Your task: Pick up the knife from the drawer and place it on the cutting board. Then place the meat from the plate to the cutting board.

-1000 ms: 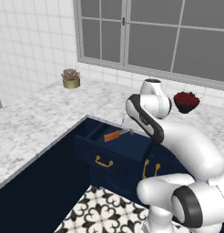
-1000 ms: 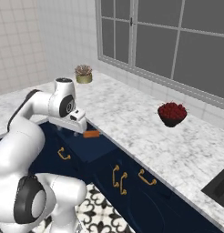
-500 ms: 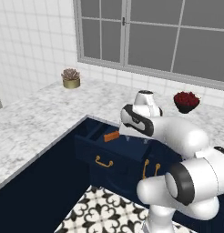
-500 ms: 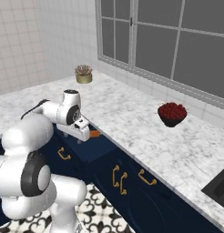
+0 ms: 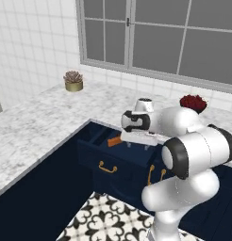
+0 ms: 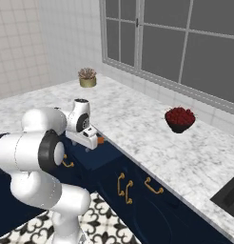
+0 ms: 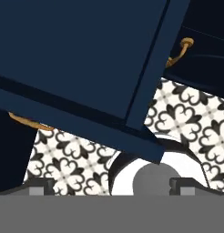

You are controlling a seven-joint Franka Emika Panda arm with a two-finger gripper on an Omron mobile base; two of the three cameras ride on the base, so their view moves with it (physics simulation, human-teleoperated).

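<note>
Inside open drawer (image 5: 104, 155), knife (image 5: 113, 141)

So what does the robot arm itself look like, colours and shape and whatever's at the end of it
The arm is glossy white, built from fat rounded segments with dark grey-black bands at the joints. No cables or markings show. Its wrist ends in a white boxy tool body. In the hand view, the two small dark fingertips look blocky and grey.

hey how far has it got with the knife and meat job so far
Early stage. Done: the drawer stands open. In hand: the gripper hangs over the drawer beside the knife, which lies inside, ungrasped. In the hand view the fingertips are spread with nothing between them. Left: grasp the knife, place it, then move the meat.
</note>
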